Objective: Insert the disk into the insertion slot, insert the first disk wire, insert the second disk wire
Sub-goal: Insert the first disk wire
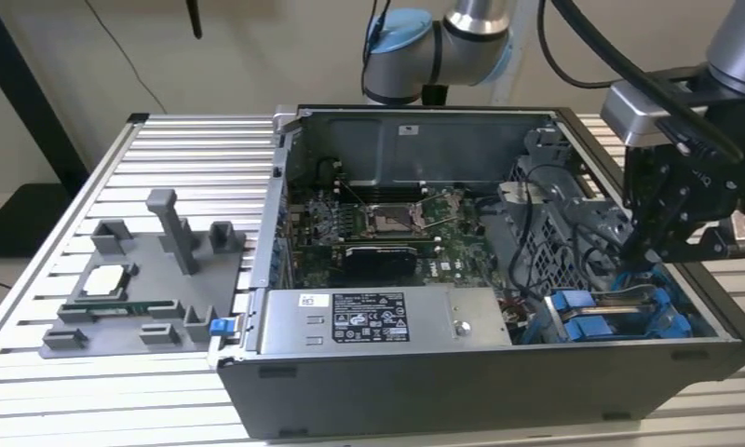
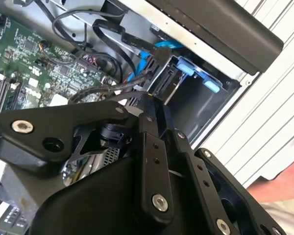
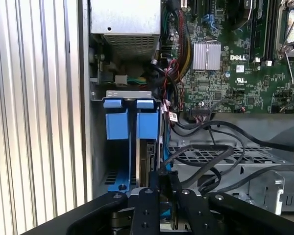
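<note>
First wrist view | end effector (image 3: 164,177) closed beside disk (image 3: 148,157) | disk inside insertion slot (image 3: 116,125)

The disk (image 3: 149,161) stands edgewise in the insertion slot (image 3: 100,147).

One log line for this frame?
disk: in insertion slot | gripper: shut, tip at disk's exposed end | black cables: beside gripper | held item: cannot tell

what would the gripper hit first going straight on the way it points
Probably the end of the disk in the insertion slot, just ahead of the gripper in the first wrist view. Depth is unclear; the black cables beside it might come first.
</note>
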Action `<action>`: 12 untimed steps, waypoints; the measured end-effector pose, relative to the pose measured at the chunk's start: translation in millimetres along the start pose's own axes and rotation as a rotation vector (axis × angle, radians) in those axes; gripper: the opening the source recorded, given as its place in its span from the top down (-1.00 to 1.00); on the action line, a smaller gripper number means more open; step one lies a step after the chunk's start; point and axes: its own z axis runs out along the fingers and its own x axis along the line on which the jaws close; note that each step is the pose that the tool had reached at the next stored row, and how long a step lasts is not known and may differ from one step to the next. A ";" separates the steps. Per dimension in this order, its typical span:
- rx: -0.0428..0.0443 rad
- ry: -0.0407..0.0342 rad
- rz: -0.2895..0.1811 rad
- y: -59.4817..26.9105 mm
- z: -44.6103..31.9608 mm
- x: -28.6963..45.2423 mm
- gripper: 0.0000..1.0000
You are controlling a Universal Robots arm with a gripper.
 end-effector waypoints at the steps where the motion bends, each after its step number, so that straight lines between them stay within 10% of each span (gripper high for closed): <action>1: -0.0008 -0.0006 0.000 -0.7 1.5 0.7 1.00; 12: -0.0303 -0.0099 0.002 -11.2 13.1 6.0 1.00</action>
